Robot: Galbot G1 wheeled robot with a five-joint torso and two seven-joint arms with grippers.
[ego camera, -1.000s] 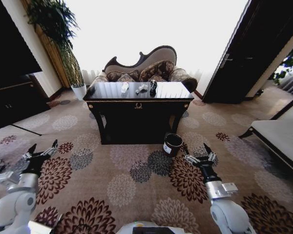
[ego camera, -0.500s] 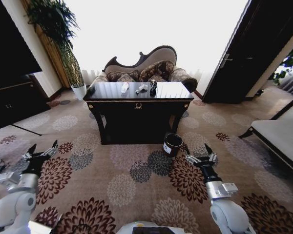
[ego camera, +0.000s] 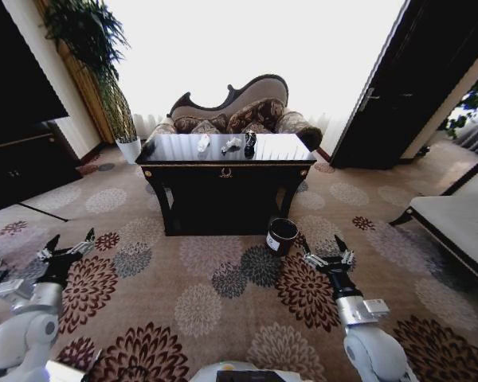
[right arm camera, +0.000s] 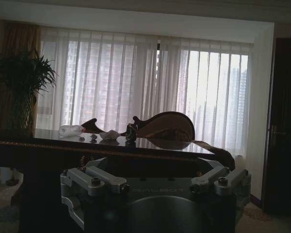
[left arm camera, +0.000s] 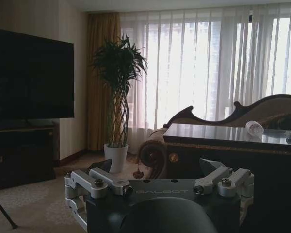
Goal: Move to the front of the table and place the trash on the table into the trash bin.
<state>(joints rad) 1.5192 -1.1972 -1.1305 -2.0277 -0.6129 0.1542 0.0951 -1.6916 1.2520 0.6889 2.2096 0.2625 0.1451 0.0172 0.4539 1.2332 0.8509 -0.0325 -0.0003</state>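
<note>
Glossy black rectangular wooden table with gold trim (ego camera: 225, 170) standing ahead across the flower-patterned carpet (ego camera: 199, 306), long axis running across the head view, gold ornament on its front rail facing the robot. On the tabletop, toward the middle: a clear plastic bottle on its side, long axis pointing away from the front edge; a smaller whitish scrap (ego camera: 232, 144) just beside it; a dark shiny crumpled wrapper (ego camera: 250, 142) next to that, stretched front to back. Tiny bits near the scraps too small to make out. Small round black pail with a pale rim and white label (ego camera: 281, 235) upright on the carpet before the table's front right leg, mouth facing up. Behind the table, a curved-back sofa with patterned cushions (ego camera: 237, 114), lower part hidden by the table. Off the table's left end, a tall green plant in a white pot (ego camera: 129, 148).

Left gripper (ego camera: 65, 247) above table-top height over the carpet, well short of the table, fingers spread apart. Right gripper (ego camera: 327, 252) near the pail, fingers likewise apart. Both forearms cut off at the head view's lower edge.
</note>
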